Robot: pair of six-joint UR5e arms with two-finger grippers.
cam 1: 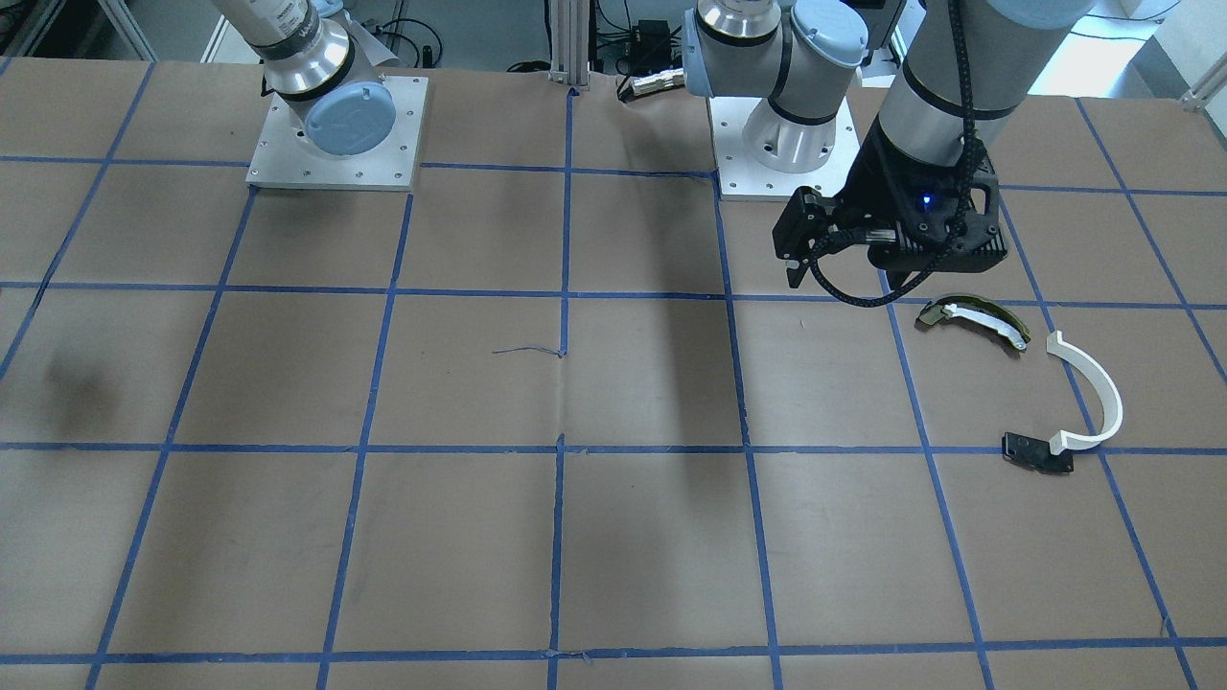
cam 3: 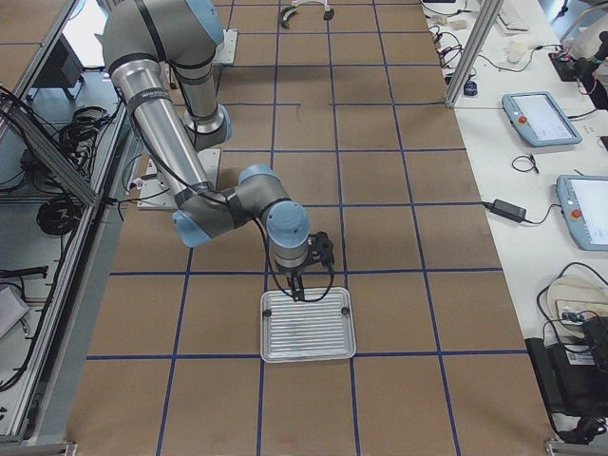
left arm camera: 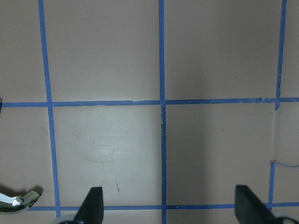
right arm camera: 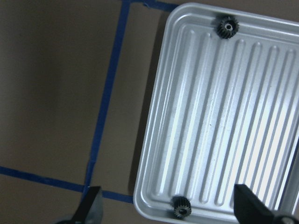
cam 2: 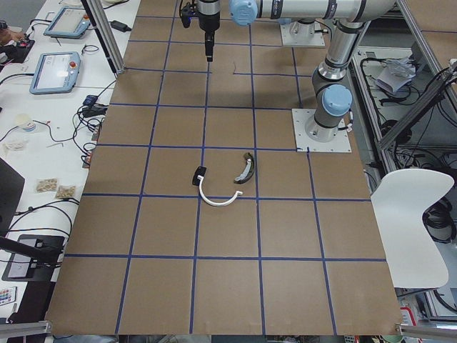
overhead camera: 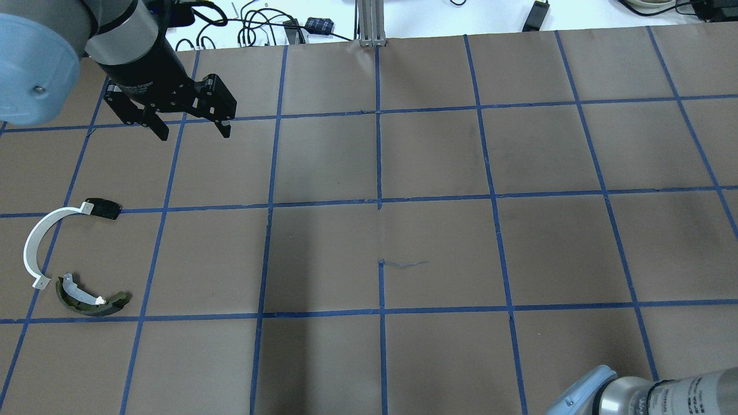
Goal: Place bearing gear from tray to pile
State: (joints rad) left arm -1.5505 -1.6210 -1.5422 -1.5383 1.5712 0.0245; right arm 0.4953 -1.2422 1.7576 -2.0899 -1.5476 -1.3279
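- Black, toothed, the upper gear lies by the top rim of the tray in the right wrist view. The lower gear lies by the tray's bottom rim.
- Neither gear is in the pile. In the right side view the pile sits at the top edge and the tray at lower middle, with several squares between them.
- Three parts make up the pile, at the lower left of the overhead view: a white arc, an olive piece just below it, and a black bracket at the arc's upper end.
- Under it all is a brown table gridded with blue tape. In the left side view, benches with pendants and cables run along its left side and a white chair stands at right.
- From its base at the upper left of the right side view, the right arm folds down, its wrist pointing at the tray's upper edge.
- The right gripper has its fingers wide apart and holds nothing. The lower gear shows between them, nearer the right-hand finger.
- The left gripper hangs at the upper left of the overhead view, fingers pointing down, spread and empty, apart from the pile.
- A post and cables stand at the table's far edge, at the top of the overhead view. Brown squares fill the middle and right of that view.
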